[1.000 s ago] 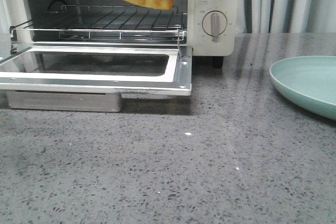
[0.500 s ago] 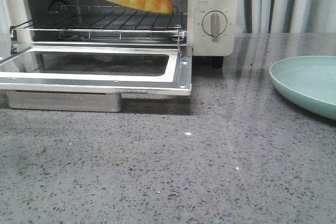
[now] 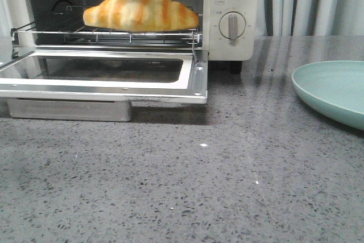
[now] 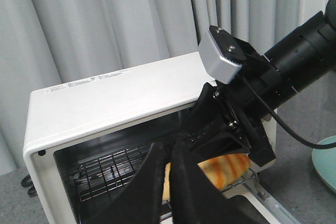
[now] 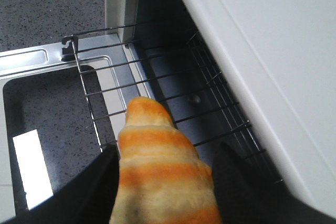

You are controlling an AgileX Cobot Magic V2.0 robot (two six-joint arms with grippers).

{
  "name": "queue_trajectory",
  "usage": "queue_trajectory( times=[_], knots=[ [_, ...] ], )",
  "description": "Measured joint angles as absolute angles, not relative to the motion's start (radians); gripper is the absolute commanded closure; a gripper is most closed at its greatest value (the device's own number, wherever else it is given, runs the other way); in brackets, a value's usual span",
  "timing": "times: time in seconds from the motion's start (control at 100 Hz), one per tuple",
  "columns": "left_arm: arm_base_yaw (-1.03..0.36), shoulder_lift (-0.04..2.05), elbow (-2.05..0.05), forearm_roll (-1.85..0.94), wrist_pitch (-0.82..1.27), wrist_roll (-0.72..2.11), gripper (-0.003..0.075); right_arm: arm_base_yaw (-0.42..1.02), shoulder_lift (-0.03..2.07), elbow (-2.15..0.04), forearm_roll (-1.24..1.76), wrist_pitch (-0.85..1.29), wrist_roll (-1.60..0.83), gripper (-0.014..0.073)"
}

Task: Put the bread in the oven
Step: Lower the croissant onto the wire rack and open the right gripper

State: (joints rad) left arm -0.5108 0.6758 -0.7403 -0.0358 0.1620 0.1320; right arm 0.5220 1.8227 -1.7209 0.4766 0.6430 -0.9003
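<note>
- Bread lies level on the wire rack, between the spread fingers of the right tool.
- Left tool hangs pressed together, empty, near the oven.
- Green plate sits right on the surface.

The left gripper shows as two black fingers pressed together, with nothing between them. Beyond them stands the cream-white toaster oven, printed labels on its top, its front open onto a wire rack. The other arm reaches down into the opening, a grey block on its wrist. Beneath its black gripper lies the orange-and-cream striped bread. Pale curtains hang behind, and a green plate's edge peeks in.
</note>
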Motion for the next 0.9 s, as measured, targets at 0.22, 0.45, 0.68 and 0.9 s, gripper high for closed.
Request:
queue_trajectory(
  times=[0.22,0.45,0.68,0.9],
  knots=[
    [-0.511,0.676,-0.740,-0.036,0.162,0.132,0.0740,0.522,1.823,-1.723,0.477,0.643,-0.894,0.0216],
    [-0.511,0.676,-0.740,-0.036,0.162,0.132,0.0740,0.524,1.816,-1.723,0.478,0.649,-0.871,0.0216],
    [-0.511,0.676,-0.740,-0.036,0.162,0.132,0.0740,0.516,1.767,-1.719,0.496,0.689,-0.845,0.0216],
    [-0.511,0.676,-0.740,-0.036,0.162,0.132,0.0740,0.516,1.730,-1.719,0.522,0.772,-0.830,0.0216]
  ],
)
